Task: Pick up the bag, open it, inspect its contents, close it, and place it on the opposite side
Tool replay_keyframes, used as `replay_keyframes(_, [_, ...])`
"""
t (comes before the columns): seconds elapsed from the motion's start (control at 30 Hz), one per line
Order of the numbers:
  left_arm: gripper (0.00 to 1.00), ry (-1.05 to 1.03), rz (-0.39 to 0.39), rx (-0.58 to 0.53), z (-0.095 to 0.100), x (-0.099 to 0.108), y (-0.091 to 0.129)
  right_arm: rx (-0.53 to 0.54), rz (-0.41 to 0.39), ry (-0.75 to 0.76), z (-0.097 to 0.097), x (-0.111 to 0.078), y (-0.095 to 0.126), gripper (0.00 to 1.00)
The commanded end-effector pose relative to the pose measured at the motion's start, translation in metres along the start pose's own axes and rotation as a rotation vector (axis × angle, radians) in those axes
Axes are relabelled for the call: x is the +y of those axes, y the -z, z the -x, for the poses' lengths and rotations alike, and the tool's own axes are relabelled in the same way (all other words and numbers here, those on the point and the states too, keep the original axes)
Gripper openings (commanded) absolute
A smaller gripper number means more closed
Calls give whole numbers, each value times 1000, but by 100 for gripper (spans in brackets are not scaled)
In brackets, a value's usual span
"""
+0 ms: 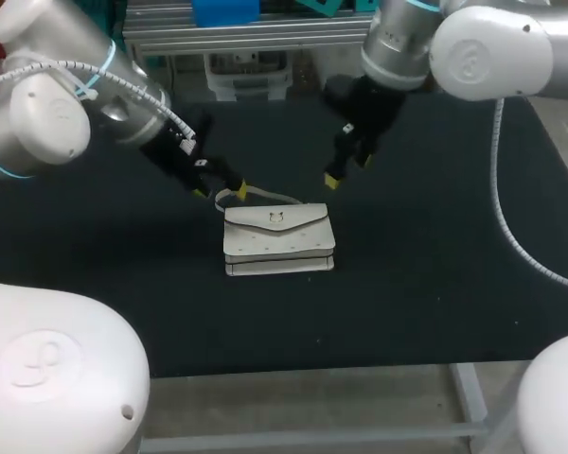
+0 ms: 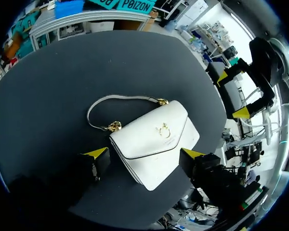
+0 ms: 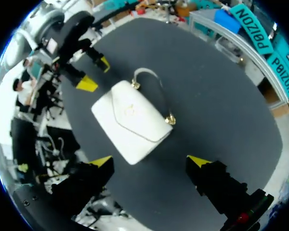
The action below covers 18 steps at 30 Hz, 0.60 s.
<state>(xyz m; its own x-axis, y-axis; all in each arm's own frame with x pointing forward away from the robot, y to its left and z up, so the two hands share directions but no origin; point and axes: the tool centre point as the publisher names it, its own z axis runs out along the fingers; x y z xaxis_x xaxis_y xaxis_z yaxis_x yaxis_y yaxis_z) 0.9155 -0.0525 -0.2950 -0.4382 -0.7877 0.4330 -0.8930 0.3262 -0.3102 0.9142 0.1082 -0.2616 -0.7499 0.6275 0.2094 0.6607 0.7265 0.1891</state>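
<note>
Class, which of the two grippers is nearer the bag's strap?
The left gripper: its yellow tips sit right by the strap of the white bag, while the right gripper hangs farther off.

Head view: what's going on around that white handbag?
A white handbag lies on the black table with its flap closed and its strap lying behind it. Both arms are poised above it. The left gripper is open, close to the strap's end, and the right gripper is open, above the bag's far right corner. Neither holds the bag, so the pick-up has not happened yet.
</note>
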Motion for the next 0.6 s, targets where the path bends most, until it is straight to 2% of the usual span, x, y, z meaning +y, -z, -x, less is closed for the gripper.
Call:
replay_keyframes(0.03, [100, 361, -56, 75, 3, 3, -1, 162, 145, -377, 4, -8, 0, 100])
replay_keyframes(0.3, [100, 361, -56, 75, 3, 3, -1, 162, 145, -377, 4, -8, 0, 100])
replay_keyframes(0.37, [100, 361, -56, 75, 3, 3, -1, 256, 193, -456, -8, -6, -10, 100])
replay_keyframes(0.43, [100, 507, -57, 88, 3, 8, -9, 303, 201, -522, -15, -9, -16, 100])
replay_keyframes(0.53, [100, 601, -63, 122, 2, 19, -16, 376, 228, -588, -26, -15, -25, 100])
replay_keyframes(0.6, [100, 613, -61, 174, 2, 23, -17, 371, 237, -618, -31, -18, -31, 100])
